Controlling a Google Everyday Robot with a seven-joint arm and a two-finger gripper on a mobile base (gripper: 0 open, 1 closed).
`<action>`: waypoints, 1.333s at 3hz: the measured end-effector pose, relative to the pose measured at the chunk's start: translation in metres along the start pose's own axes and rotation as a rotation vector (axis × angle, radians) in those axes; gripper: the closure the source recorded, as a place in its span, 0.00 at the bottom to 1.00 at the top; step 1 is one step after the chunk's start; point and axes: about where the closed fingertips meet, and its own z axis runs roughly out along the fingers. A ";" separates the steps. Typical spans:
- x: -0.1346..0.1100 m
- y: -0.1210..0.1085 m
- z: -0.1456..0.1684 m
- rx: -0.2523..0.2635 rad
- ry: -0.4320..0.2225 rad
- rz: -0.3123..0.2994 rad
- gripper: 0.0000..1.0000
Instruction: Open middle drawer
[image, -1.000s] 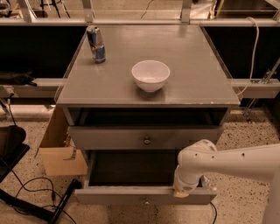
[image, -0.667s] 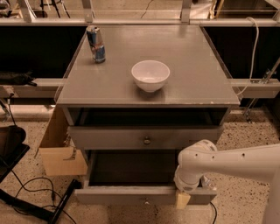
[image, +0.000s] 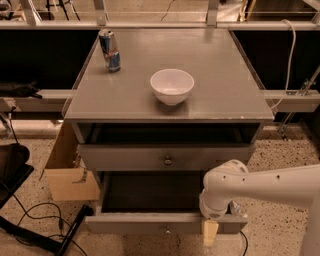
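Note:
The middle drawer (image: 125, 157) is a low grey front with a small round brass knob (image: 167, 160) at its centre, and it sits flush in the grey cabinet. Above it is a dark open slot under the cabinet top. Below it the bottom drawer (image: 140, 223) is pulled out towards me, and its inside is dark. My gripper (image: 209, 233) hangs from the white arm (image: 260, 187) at the lower right. It is in front of the bottom drawer's front edge, right of that drawer's knob, and well below and to the right of the middle drawer's knob.
A white bowl (image: 172, 86) and a drink can (image: 109, 50) stand on the cabinet top (image: 215, 65). A cardboard box (image: 67, 172) leans at the cabinet's left side. Black cables (image: 30, 235) and a dark object (image: 10, 165) lie on the speckled floor at left.
My gripper has opened fully. The drawers, bowl and can have not moved.

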 end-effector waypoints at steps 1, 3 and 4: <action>0.004 0.004 0.011 -0.033 0.000 0.001 0.00; 0.019 0.071 0.035 -0.162 -0.002 0.047 0.42; 0.019 0.073 0.031 -0.165 -0.001 0.054 0.65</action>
